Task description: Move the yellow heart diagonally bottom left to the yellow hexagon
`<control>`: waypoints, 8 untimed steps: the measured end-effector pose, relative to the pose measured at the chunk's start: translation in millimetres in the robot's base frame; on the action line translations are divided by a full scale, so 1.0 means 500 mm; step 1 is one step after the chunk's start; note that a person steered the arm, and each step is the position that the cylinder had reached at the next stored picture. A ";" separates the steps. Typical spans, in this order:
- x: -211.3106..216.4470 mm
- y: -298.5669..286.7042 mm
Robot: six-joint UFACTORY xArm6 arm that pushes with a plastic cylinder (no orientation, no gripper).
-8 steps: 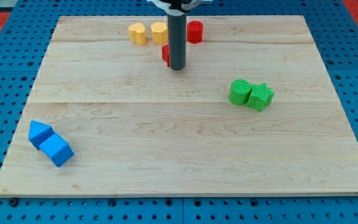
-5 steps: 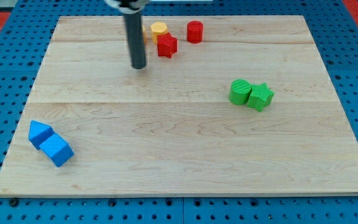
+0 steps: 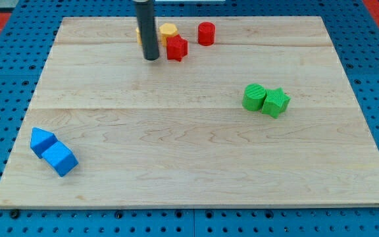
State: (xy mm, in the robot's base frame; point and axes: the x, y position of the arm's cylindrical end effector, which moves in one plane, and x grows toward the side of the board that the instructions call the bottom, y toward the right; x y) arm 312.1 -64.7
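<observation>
My tip (image 3: 151, 57) rests on the board near the view's top, just below the yellow heart (image 3: 139, 33), which the rod mostly hides; only a sliver shows at the rod's left. The yellow hexagon (image 3: 168, 30) sits just right of the rod. A red star-like block (image 3: 176, 48) lies right of my tip, below the hexagon.
A red cylinder (image 3: 206, 33) stands right of the hexagon. A green cylinder (image 3: 254, 97) and a green star (image 3: 276, 102) touch at the view's right. Two blue blocks (image 3: 43, 140) (image 3: 60, 158) sit at the bottom left. The wooden board (image 3: 189, 164) lies on a blue pegboard.
The rod swept left from beside the red star, then moved up and slightly right, now covering the yellow heart. The red star has shifted slightly up from where it lay earlier.
</observation>
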 end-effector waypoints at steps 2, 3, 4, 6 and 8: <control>-0.020 -0.014; -0.040 -0.020; -0.059 -0.028; -0.058 -0.208; -0.141 -0.263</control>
State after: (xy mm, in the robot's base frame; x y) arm 241.4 -196.4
